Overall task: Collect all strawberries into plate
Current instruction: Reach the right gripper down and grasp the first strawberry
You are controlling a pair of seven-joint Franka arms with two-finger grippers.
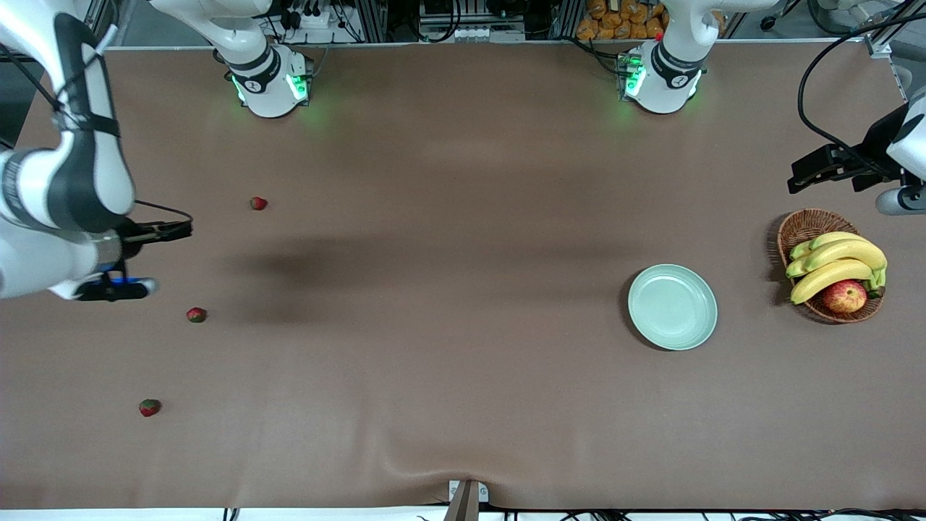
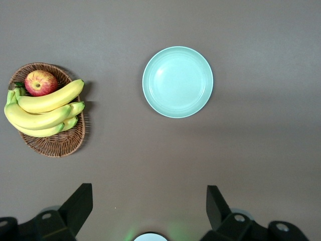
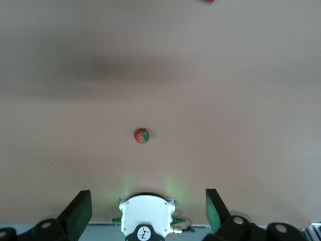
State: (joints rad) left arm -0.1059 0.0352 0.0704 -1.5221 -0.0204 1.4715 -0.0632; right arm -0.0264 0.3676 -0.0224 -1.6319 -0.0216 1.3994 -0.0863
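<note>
Clearly visible in the front view, three strawberries sit apart on the brown table [image 1: 463, 405], all toward the right arm's end. Each is a tiny red berry with a dark green leafy top. The first strawberry [image 1: 258, 203] lies in the upper left part of the frame, the second strawberry [image 1: 196, 315] lower down at mid-left, and the third strawberry [image 1: 150, 407] lowest, nearest the front camera, in the lower left. In the right wrist view one berry shows near the frame's centre, red with a green patch, and a sliver of another shows at the top edge.

Well apart from them, toward the left arm's end, the plate [image 1: 673, 307] rests in the right half of the frame: round, shallow, pale mint-green, glossy, with a raised rim and nothing on it. Beside it, closer still to that end, a wicker basket [image 1: 799, 230] holds bananas [image 1: 839, 264] and an apple [image 1: 844, 296].

At the left edge of the front frame, the right gripper [image 1: 148, 257] hangs over bare table between the first and second strawberries, jaws spread wide, holding and touching nothing. At the right edge, the left gripper [image 1: 810, 174] hangs above the table near the basket, its dark fingers [image 2: 80, 203] likewise wide apart and empty.
</note>
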